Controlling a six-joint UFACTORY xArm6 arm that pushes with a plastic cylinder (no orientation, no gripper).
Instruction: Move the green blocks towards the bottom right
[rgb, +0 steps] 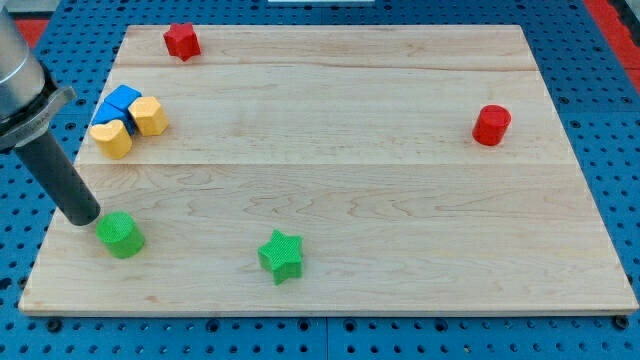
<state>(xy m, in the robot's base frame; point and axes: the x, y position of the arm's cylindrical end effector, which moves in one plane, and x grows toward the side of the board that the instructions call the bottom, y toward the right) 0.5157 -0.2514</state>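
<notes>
A green round block (121, 235) lies near the board's lower left. A green star block (281, 255) lies at the bottom, left of centre. My tip (82, 219) rests on the board just left of and slightly above the green round block, almost touching it. The rod leans up toward the view's upper left.
A wooden board (340, 160) on a blue pegboard. A red star block (182, 41) sits at the top left. A red cylinder (491, 125) sits at the right. Two blue blocks (118, 103), a yellow hexagonal block (149, 116) and a yellow heart-like block (112, 138) cluster at the left.
</notes>
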